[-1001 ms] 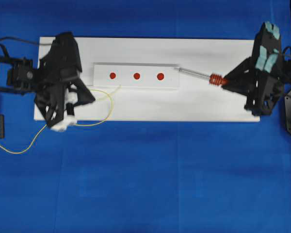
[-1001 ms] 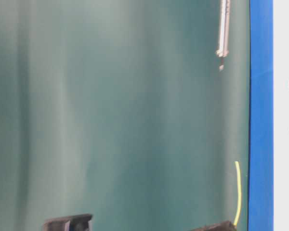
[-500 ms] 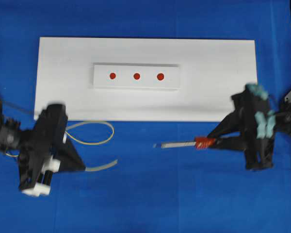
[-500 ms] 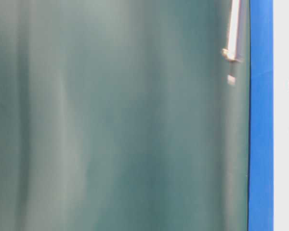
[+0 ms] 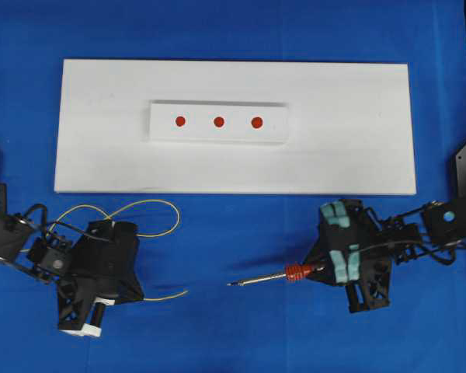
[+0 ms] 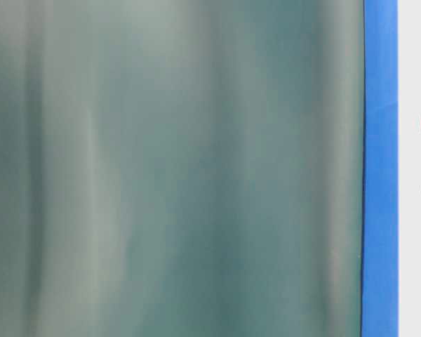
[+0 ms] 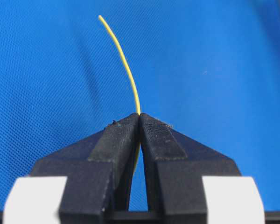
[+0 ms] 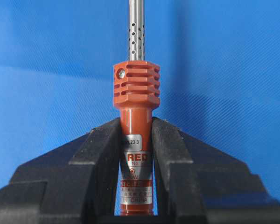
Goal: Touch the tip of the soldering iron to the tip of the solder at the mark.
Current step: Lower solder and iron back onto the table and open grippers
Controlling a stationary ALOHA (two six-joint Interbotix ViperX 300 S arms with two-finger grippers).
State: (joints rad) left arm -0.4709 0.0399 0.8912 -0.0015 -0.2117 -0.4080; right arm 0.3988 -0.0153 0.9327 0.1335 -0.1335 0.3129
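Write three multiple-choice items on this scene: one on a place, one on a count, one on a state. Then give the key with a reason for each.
1. Where does the soldering iron lie in the overhead view?
A. over the white board
B. over the blue cloth, below the board
C. on the raised white strip

2. How many red marks are on the raised strip?
A. two
B. three
C. four

3. What state is the left tool in?
A. shut on the yellow solder wire
B. wide open, empty
C. shut on the soldering iron

Key: 1 B, the iron's shaft and tip lie over the blue cloth, clear of the white board. 2 B, three dots stand in a row. 3 A, the left wrist view shows the solder wire coming out from between closed fingers.
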